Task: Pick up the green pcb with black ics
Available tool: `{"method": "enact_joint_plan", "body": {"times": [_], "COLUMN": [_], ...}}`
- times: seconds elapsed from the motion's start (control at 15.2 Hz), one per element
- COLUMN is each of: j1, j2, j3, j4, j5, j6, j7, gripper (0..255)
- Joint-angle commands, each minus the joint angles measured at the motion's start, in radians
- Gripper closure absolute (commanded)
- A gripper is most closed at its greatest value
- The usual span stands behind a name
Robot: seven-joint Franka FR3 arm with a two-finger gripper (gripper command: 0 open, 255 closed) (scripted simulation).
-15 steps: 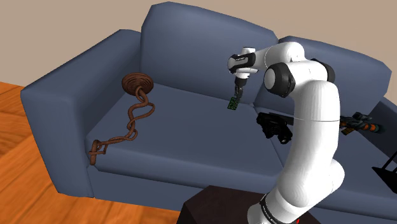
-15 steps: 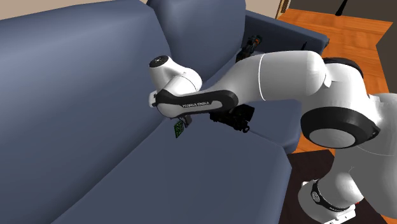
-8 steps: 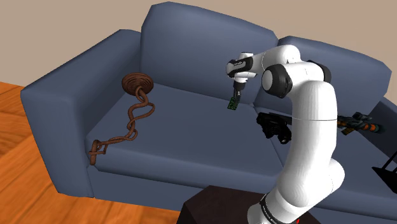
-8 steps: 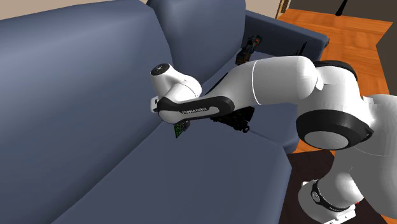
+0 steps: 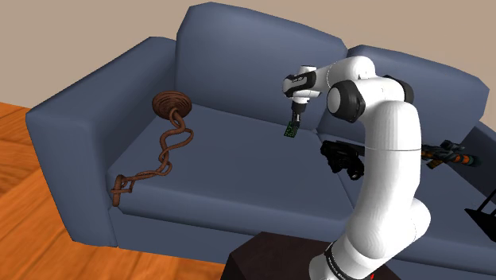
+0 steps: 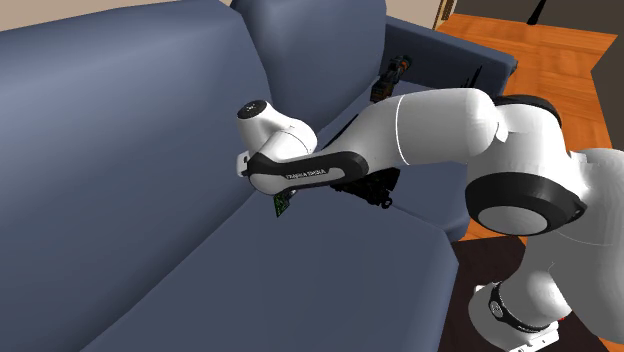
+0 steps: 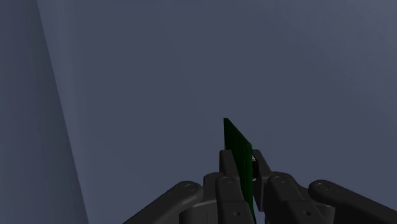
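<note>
Shoulder view: the claw [image 5: 296, 117] is clamped shut on the green pcb [image 5: 292, 130], which still rests on the sofa [image 5: 222, 159] seat near its back edge. Over the last second the board barely shifted, so the lift has not begun yet.

Matt blue sofa [image 5: 238, 163], matt black gripper [image 7: 242, 160]

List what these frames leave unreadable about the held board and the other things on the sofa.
1. Green board: the wrist view shows it edge-on between the jaws, so its chips are unseen; in the shoulder view it is too small to read.
2. Black object: in the second exterior view the forearm covers most of it.
3. Dark frame: cut off by the shoulder view's right edge.
</note>
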Motion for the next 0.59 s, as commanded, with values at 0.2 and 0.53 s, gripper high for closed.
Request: {"method": "enact_joint_plan", "body": {"times": [0.2, 0.53], "j1": [0.002, 0.003], "j2": [-0.015, -0.037], "j3": [-0.003, -0.009], "j4": [0.018, 0.054], "j5": [-0.005, -0.013], "j6": [-0.033, -0.088], "j7": [0.001, 0.000], "gripper": [255, 255]}}
